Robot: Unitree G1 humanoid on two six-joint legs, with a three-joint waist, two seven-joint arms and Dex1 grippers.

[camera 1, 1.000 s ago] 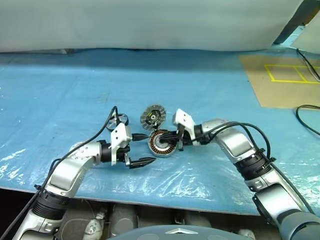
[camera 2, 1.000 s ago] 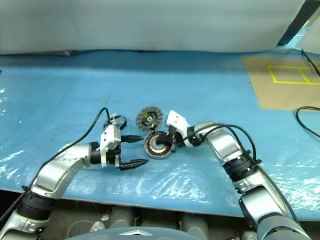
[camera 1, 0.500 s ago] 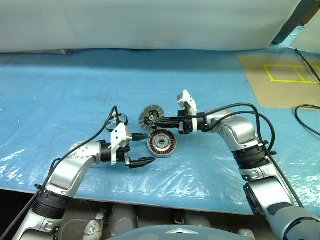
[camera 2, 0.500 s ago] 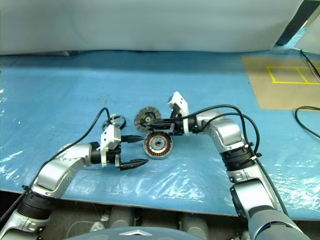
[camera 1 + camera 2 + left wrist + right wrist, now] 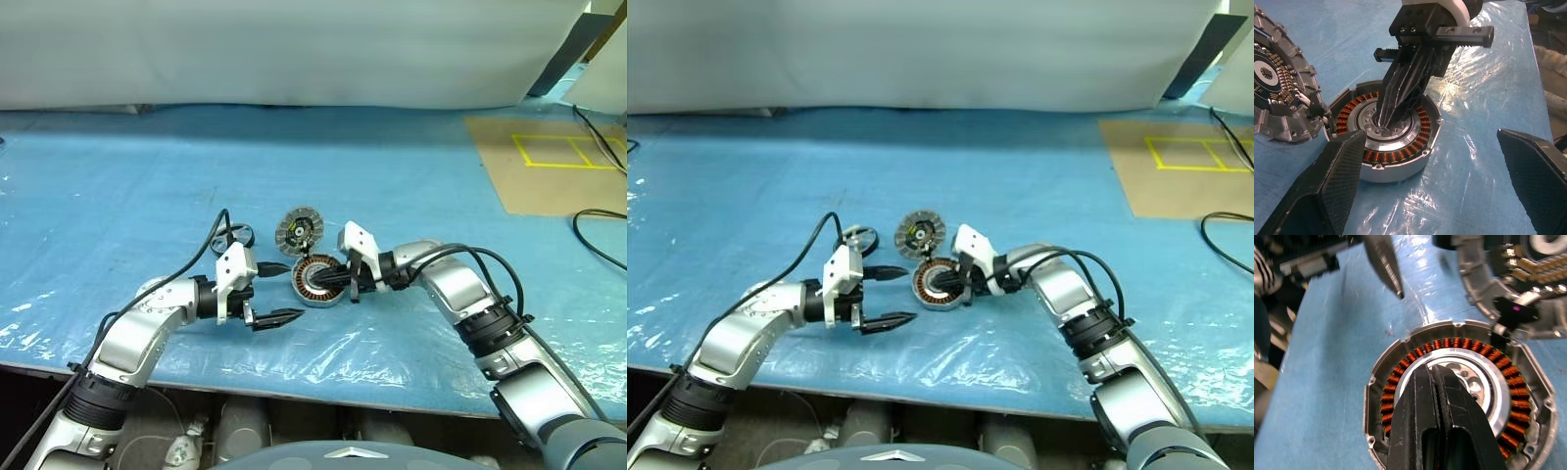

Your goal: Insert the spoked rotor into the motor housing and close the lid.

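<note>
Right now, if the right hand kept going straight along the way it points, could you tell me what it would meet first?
The housing. The right hand, fingers shut, points down into the silvery centre inside the ring of copper windings, and its tips look at or just above that surface, so it would press there almost at once; actual contact is unclear.

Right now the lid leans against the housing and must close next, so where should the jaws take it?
Judging by its pose, grip the lid by its finely ribbed rim at the raised far edge, coming from above. It stands tilted against the motor housing, so that edge is free.
</note>
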